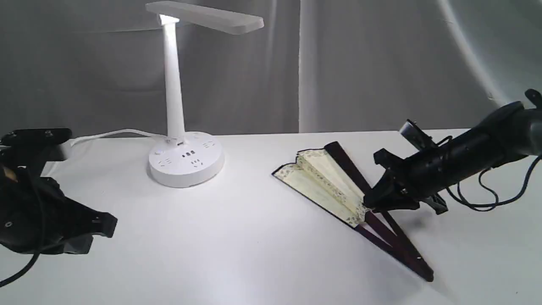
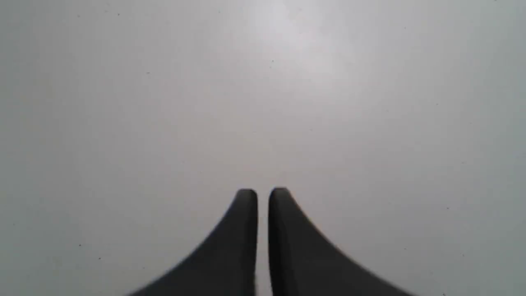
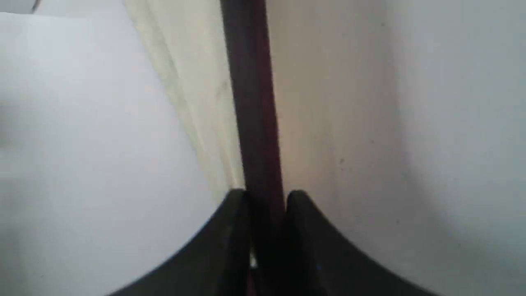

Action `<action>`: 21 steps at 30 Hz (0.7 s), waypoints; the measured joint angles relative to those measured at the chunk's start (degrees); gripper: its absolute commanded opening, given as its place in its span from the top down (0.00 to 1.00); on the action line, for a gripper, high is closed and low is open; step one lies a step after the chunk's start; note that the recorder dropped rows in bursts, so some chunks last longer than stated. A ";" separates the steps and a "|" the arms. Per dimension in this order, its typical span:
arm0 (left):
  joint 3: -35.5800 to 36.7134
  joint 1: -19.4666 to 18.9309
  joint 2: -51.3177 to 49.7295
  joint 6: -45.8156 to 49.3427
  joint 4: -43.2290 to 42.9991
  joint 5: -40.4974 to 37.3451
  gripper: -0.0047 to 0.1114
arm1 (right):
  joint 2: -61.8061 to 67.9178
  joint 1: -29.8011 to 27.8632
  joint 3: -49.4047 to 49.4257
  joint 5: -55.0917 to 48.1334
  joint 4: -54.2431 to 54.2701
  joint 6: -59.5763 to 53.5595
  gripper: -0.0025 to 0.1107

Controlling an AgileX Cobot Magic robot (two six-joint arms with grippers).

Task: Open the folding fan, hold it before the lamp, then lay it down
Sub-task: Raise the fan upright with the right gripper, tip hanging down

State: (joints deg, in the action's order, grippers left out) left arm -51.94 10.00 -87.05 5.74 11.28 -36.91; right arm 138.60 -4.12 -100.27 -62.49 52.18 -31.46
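The folding fan [image 1: 328,180] lies partly spread on the white table at the right, cream pleats toward the lamp, dark maroon ribs running to its pivot near the front. My right gripper [image 1: 372,203] is down on its upper guard. In the right wrist view the maroon guard [image 3: 254,102] passes between the two fingertips of the right gripper [image 3: 265,197], which are closing on it. The lamp [image 1: 186,156] stands at the back left, lit, with its flat head overhead. My left gripper [image 1: 99,231] hovers low at the far left; the left gripper [image 2: 263,195] shows shut and holds nothing.
A white cord [image 1: 110,135] runs from the lamp's base toward the left arm. The white table [image 1: 237,245] ends at a grey curtain backdrop [image 1: 360,63]. Black cables [image 1: 487,199] hang under the right arm.
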 measured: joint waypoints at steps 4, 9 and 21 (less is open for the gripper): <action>0.00 0.00 0.00 0.00 0.00 0.00 0.92 | 0.00 0.00 0.00 0.00 0.32 -0.27 0.98; 0.00 0.00 0.00 0.00 0.00 0.00 0.92 | 0.00 -0.20 0.00 -1.53 1.14 -2.23 0.98; 0.00 0.00 0.00 4.27 5.54 0.00 0.92 | 0.00 -0.46 0.00 -6.96 7.61 -7.05 0.98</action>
State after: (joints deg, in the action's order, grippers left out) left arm -51.94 10.00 -87.05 10.01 16.82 -36.91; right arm 138.60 -4.58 -100.27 -69.44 59.79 -38.51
